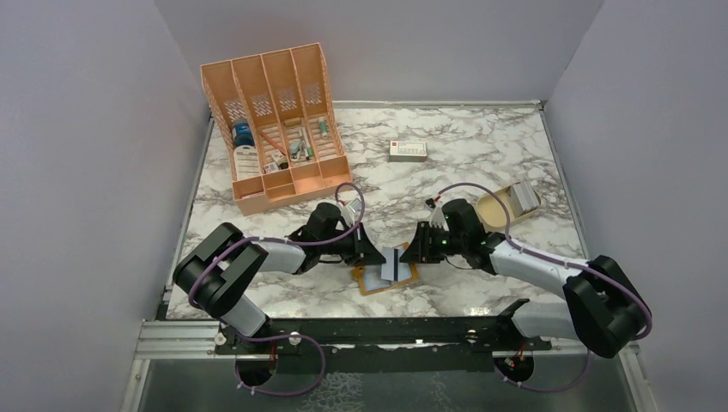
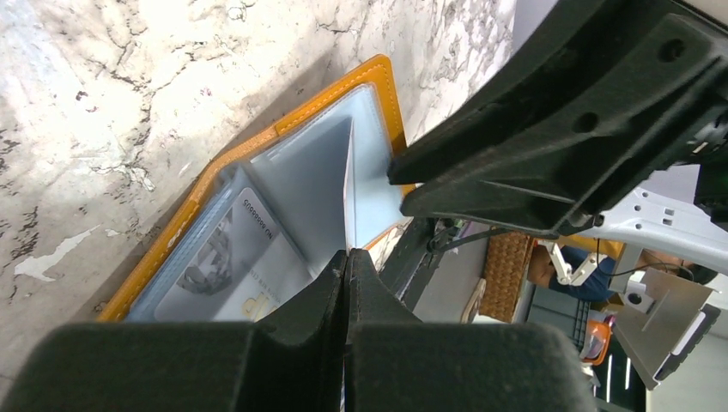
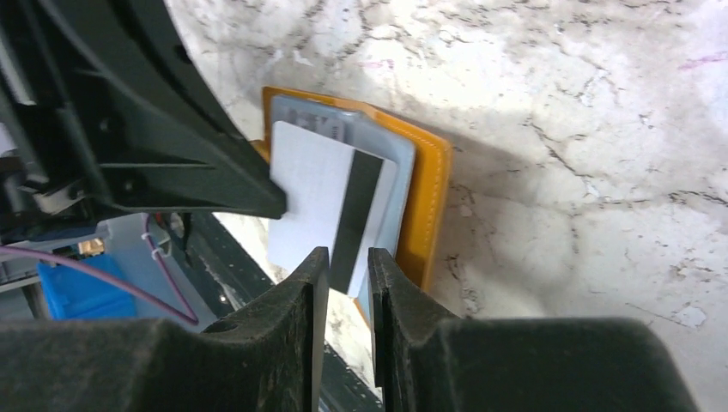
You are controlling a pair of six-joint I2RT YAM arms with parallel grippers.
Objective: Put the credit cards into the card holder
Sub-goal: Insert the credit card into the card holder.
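Note:
The mustard-orange card holder [image 1: 371, 285] lies open on the marble near the front edge, grey-blue lining up; it also shows in the left wrist view [image 2: 257, 146] and the right wrist view [image 3: 425, 197]. A grey card [image 2: 227, 262] sits in one of its pockets. A second credit card [image 3: 313, 193] with a dark stripe stands tilted over the holder [image 1: 393, 263]. My left gripper [image 2: 346, 256] is shut on this card's edge [image 1: 376, 256]. My right gripper [image 3: 343, 257] is slightly open and closing on the card's edge.
A tan oval dish [image 1: 494, 209] with more grey cards [image 1: 521, 198] sits at the right. A white box with a red mark [image 1: 408, 150] lies further back. A large orange desk organiser [image 1: 275, 120] stands at the back left.

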